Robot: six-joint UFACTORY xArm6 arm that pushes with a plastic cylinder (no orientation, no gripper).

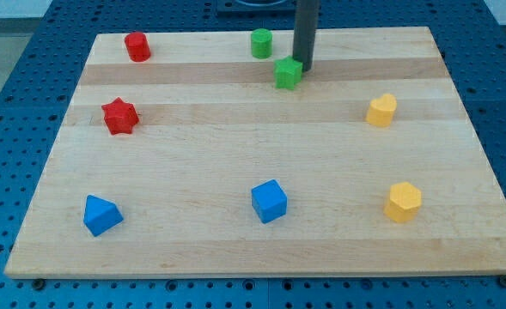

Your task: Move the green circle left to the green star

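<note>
Touching the green star's right edge, my tip stands right of the green circle.

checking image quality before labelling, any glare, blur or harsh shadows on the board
Camera view: even, soft lighting, no strong glare on the wooden board; blocks cast only faint short shadows; edges are sharp, e.g. the blue cube; my tip beside the green star is crisp, with no motion blur; slight perspective narrowing toward the view's top.
</note>
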